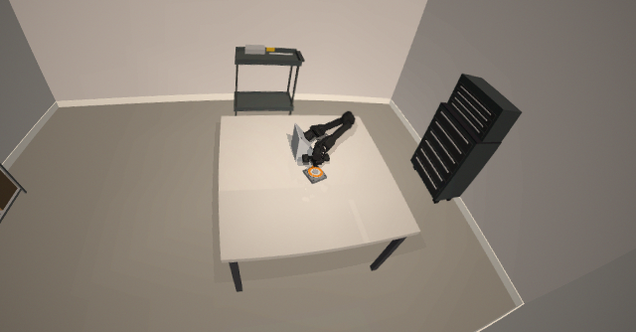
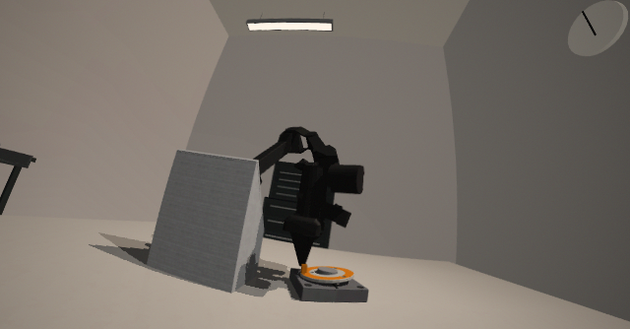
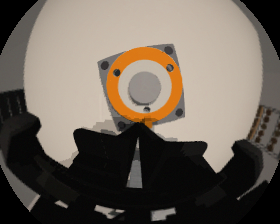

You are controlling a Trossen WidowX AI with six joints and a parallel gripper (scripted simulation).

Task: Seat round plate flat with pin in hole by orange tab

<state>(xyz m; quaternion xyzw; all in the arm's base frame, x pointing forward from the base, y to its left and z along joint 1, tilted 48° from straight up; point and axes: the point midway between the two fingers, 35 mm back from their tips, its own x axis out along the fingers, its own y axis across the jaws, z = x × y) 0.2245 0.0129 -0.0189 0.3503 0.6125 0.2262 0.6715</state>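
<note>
Fully closed and holding nothing, the gripper (image 2: 303, 261) points down at the plate's (image 2: 329, 274) orange tab (image 2: 304, 268), near the surface's (image 1: 278, 213) middle.

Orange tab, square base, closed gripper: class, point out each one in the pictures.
orange tab (image 2: 304, 268), exterior view, its upright side.
square base (image 2: 335, 293), exterior view, its front wall.
gripper (image 2: 303, 261), exterior view, its closed fingertips.
</note>
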